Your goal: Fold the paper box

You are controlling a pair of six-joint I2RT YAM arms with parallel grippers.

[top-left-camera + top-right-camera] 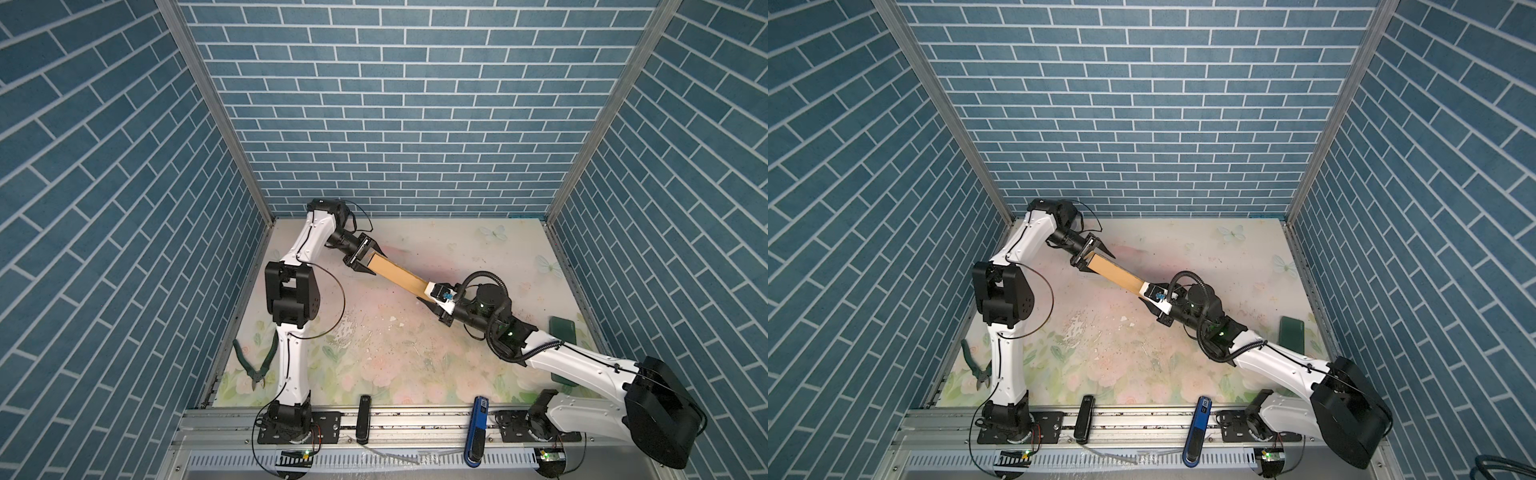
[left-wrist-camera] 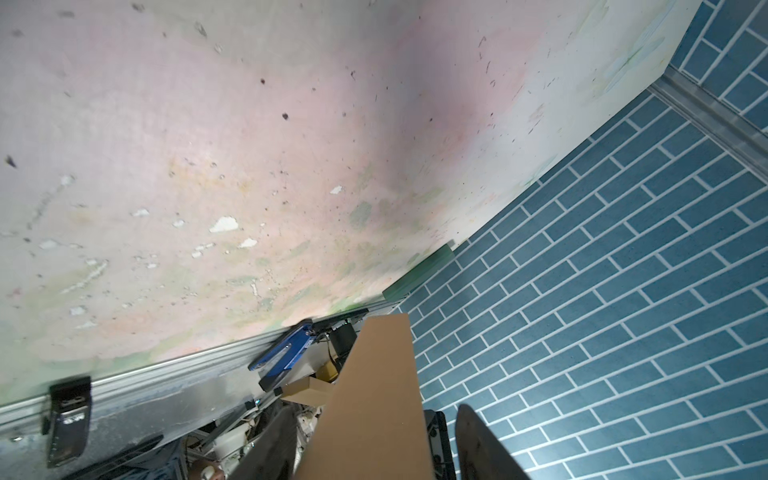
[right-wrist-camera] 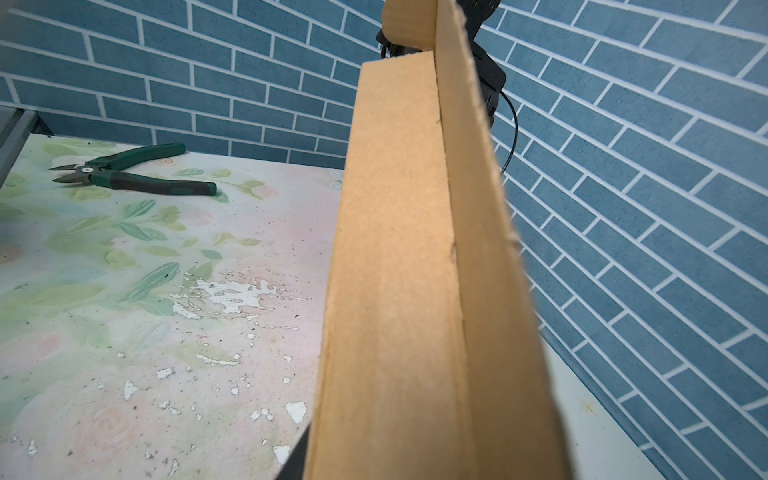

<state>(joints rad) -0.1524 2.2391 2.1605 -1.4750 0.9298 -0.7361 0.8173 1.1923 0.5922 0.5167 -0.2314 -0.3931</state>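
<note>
Top views both show the box (image 1: 401,276) (image 1: 1117,274) off the table (image 1: 374,353), carried edge-on in the air over the far middle. It reads there as a narrow tan strip running from far left to nearer right, with a claw at each end.

The left claw (image 1: 378,262) (image 1: 1102,264) is at the far-left end. Its jaws straddle the cardboard but stand wide. In the left wrist view one finger (image 2: 482,444) is clear of the box (image 2: 374,395), with wall showing in the gap. The other finger is blurred, just beside the board, so this claw looks slack around the box, not pinching it.

The right claw (image 1: 428,293) (image 1: 1144,293) is at the other end, closed narrow on the box, and it seems to bear the weight alone.

Progress, as a judgement: the flat blank is gone and the panels are already folded into a shallow, closed-looking shape, so most of the folding appears done. The right wrist view shows a side wall (image 3: 395,270) with a second panel lying along it. The seam between them looks not quite flush. A rounded flap shows at the far end, and I cannot tell whether it is tucked in. Left to do, probably: press that seam shut, seat any loose tab, and set the box down. Green cutters (image 1: 257,361) (image 3: 133,174) lie near left, well apart from all this.
</note>
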